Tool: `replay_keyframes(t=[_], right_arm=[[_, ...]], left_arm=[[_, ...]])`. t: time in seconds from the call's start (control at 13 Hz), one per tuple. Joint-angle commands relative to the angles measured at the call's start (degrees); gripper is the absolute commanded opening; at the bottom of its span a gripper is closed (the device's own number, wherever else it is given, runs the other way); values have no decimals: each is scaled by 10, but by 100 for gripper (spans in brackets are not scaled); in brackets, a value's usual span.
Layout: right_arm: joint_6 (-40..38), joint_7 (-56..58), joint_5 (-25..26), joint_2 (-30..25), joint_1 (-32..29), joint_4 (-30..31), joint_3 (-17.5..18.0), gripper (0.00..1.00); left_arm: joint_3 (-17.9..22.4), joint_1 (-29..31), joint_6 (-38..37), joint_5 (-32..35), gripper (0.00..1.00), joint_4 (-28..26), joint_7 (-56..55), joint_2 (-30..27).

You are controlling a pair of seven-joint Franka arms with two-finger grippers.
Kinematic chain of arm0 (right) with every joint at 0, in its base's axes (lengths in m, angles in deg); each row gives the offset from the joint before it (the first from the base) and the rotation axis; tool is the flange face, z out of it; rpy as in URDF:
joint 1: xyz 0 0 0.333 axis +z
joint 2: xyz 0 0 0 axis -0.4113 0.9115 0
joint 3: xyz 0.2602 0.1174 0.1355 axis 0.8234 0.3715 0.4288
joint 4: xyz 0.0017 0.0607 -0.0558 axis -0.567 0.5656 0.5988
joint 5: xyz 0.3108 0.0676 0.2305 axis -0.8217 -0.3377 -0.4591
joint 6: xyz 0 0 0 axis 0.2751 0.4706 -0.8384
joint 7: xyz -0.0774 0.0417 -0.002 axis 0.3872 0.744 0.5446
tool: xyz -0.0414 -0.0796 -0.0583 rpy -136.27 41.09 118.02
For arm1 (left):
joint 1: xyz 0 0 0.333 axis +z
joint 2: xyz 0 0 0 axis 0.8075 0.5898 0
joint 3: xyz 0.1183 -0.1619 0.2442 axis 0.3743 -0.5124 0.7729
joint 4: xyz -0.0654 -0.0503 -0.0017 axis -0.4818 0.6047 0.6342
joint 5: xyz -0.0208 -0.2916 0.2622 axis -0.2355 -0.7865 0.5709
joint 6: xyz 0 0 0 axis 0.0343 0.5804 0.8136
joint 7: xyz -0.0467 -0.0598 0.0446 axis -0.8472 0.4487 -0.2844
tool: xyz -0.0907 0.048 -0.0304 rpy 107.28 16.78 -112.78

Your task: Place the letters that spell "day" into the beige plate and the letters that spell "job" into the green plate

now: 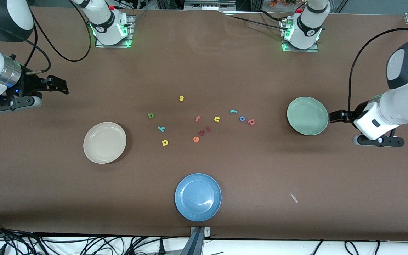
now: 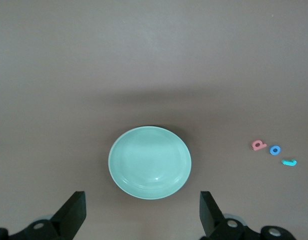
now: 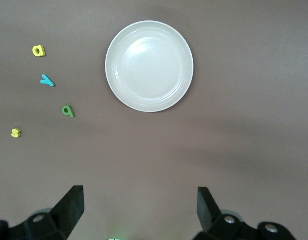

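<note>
Front view: the beige plate (image 1: 105,142) is lying at left of centre and the green plate (image 1: 307,115) at right on the brown bench (image 1: 204,71), with the olive d (image 1: 150,115), teal y (image 1: 161,129), yellow a (image 1: 165,142), light-teal j (image 1: 233,111), blue o (image 1: 242,118) and pinkish-red b (image 1: 251,122) scattered between them; the right hand (image 1: 60,86) is waiting at upper left and the left hand (image 1: 335,116) at right, beside the green plate. Left wrist view: the left hand (image 2: 142,212), fingers spread open and empty, is hovering at the bottom edge, the green plate (image 2: 149,162) sitting centrally and the b (image 2: 259,145), o (image 2: 276,149) and j (image 2: 289,162) at right. Right wrist view: the right hand (image 3: 140,209) is likewise standing open and empty at the bottom, the beige plate (image 3: 149,65) lying at top centre and the a (image 3: 38,50), y (image 3: 47,80) and d (image 3: 68,111) at left.

Foam letters (image 1: 199,133): twelve. Plates (image 1: 198,197): three.
</note>
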Motion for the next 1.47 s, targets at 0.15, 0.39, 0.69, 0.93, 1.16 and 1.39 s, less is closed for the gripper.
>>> replay_keyframes(t=[0.15, 0.39, 0.69, 0.93, 1.16, 1.39], right_arm=[[52, -23, 0, 24, 0, 8, 22, 100], [107, -95, 1, 35, 1, 33, 67, 100], [188, -175, 4, 64, 1, 63, 138, 100], [234, -183, 10, 115, 4, 66, 176, 100], [280, -183, 73, 170, 29, 66, 197, 100], [309, -179, 100, 211, 39, 69, 204, 100]], left_arm=[[-27, -25, 77, -54, 100, -107, -201, -10], [-63, -34, 195, -49, 100, -205, -375, -9], [-66, -84, 278, -42, 100, -241, -535, 39], [-65, -114, 370, 14, 100, -249, -653, 104], [-65, -130, 420, 121, 100, -253, -770, 166], [-64, -143, 441, 174, 99, -252, -825, 194]])
